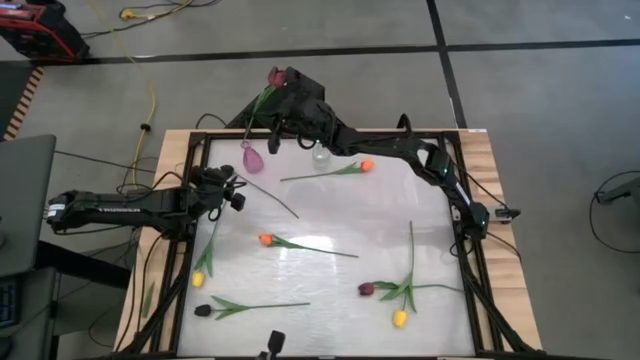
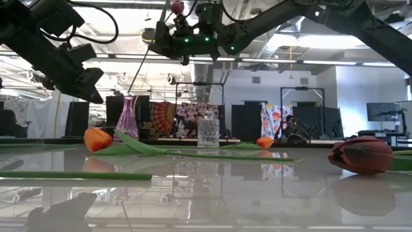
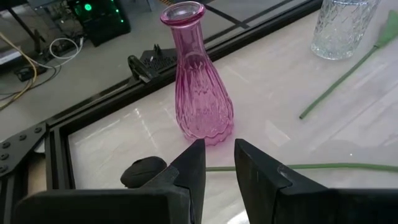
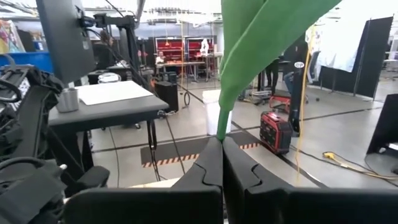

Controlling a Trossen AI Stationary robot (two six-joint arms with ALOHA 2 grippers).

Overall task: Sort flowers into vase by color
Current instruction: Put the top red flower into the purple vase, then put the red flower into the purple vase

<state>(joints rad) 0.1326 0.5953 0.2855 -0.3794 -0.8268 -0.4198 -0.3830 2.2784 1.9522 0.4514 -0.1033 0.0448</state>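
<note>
Maroon tulip (image 1: 274, 76) is in the right gripper (image 1: 283, 98), up in the air just beyond the pink vase (image 1: 251, 157), head on top and stem hanging down toward the vase neck. In the right wrist view the fingers (image 4: 208, 163) are clamped tight on the green stem/leaf (image 4: 249, 56), no visible gap between them.

Step in hand, my read: feed that stem into the pink vase. To do it well:
- get the stem tip over the vase mouth before lowering; the neck is narrow, so a small lateral miss would likely hit the rim
- lower straight down; the vase looks light, and a sideways push could tip it
- don't release until the stem is well inside the neck, or the flower may flop out
- the clear glass vase (image 1: 320, 155) sits just beside the pink one, so watch the swing of the stem

Left gripper (image 1: 232, 186) is low, near the pink vase on the side away from the clear one. Left wrist view shows its fingers (image 3: 194, 163) slightly apart, narrow gap, nothing between them, pointed at the vase base and not touching it. It could be there to steady the vase; can't confirm.

Remaining flowers lie flat on the table (image 1: 330, 230), all on the near side of the pink vase:
- orange tulip (image 1: 366, 166) beside the clear vase
- second orange tulip (image 1: 265, 240) mid-table
- dark tulip right by the pink vase; the rest well away: yellow tulip (image 1: 198, 280), second dark one (image 1: 202, 311), another maroon (image 1: 366, 289), another yellow (image 1: 400, 319)

Neither vase holds a flower yet, so sorting looks barely started.
</note>
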